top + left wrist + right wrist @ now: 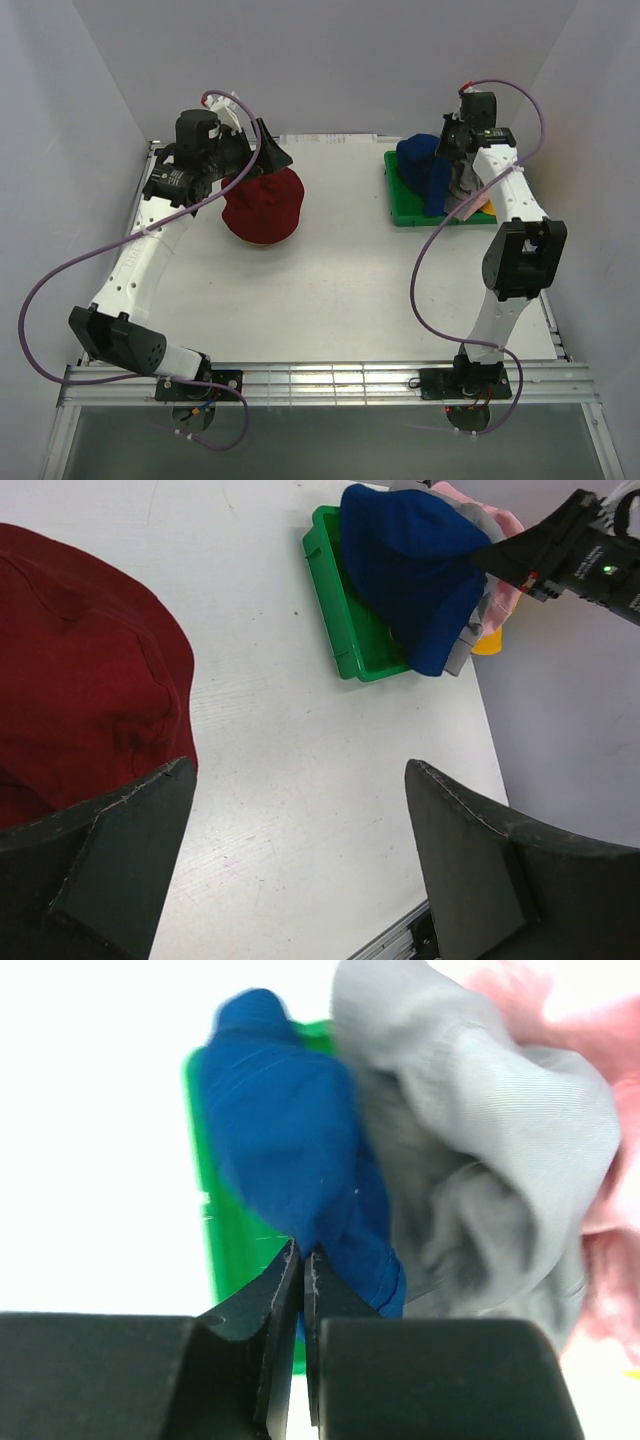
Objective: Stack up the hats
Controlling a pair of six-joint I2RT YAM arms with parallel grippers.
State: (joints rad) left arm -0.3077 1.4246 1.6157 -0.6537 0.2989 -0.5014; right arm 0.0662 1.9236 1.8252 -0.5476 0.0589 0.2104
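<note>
The dark red hat (263, 205) (80, 670) lies on the white table at the back left. My left gripper (268, 150) (300, 770) hovers open just beside it, with nothing between its fingers. The blue hat (425, 170) (410, 570) (280, 1130) rests over the green tray (405, 215) at the back right. My right gripper (450, 140) (303, 1252) is shut on a fold of that hat. To the right of the blue one, bunched together, are the grey hat (470, 1140), the pink hat (600, 1160) and, just peeking out, the yellow-orange hat (487, 643).
The green tray (335, 600) (225, 1240) stands near the table's right edge, close to the right wall. Grey walls close in the table on the left, back and right. A metal rail (330, 380) runs along the near edge.
</note>
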